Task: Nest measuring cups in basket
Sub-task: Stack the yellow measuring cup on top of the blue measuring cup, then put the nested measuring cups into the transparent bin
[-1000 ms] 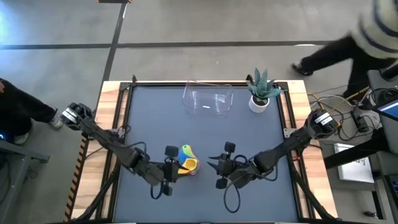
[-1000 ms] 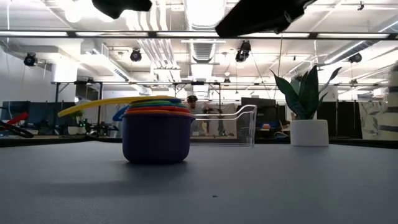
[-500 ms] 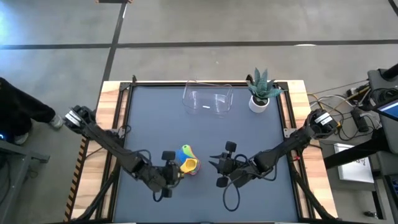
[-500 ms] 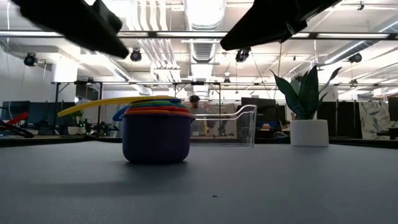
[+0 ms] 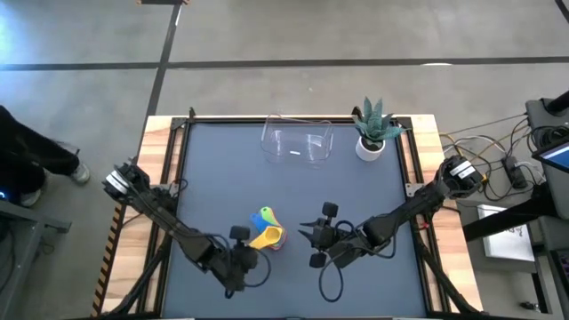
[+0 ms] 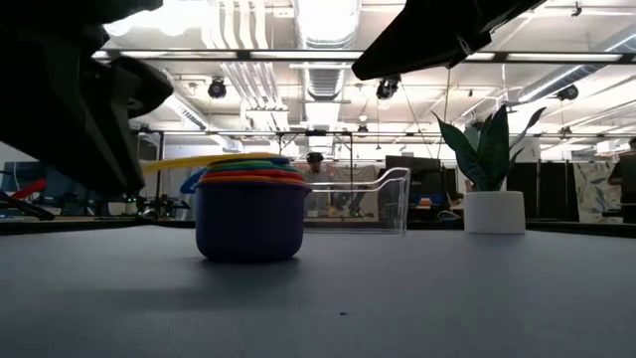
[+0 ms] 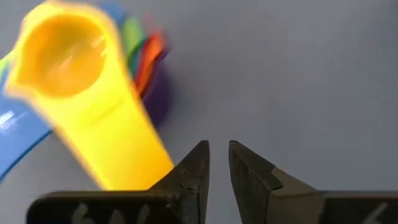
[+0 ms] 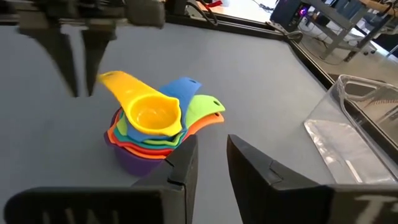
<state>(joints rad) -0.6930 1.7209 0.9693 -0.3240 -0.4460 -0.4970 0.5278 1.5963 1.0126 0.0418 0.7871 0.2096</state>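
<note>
The measuring cups (image 5: 267,233) sit nested in one stack on the table's near middle, the purple one at the bottom (image 6: 248,224) and the yellow one on top (image 8: 151,113), with its long handle (image 7: 124,143) reaching toward my left gripper. My left gripper (image 5: 250,253) hovers just near-left of the stack, its fingers (image 7: 198,163) a narrow gap apart and holding nothing. My right gripper (image 5: 305,237) waits to the right of the stack, also narrowly open (image 8: 211,155). The clear basket (image 5: 296,142) stands at the far edge.
A small white pot with a spiky green plant (image 5: 372,132) stands to the right of the basket (image 6: 363,199) at the far edge. Bare grey table lies between the stack and the basket. Cables and equipment lie off the table's right side.
My left gripper has drawn back from the stack toward the table's near edge and come lower, now filling the left of the low view. The stack has stayed put. A person beyond the far right corner has walked out of view.
</note>
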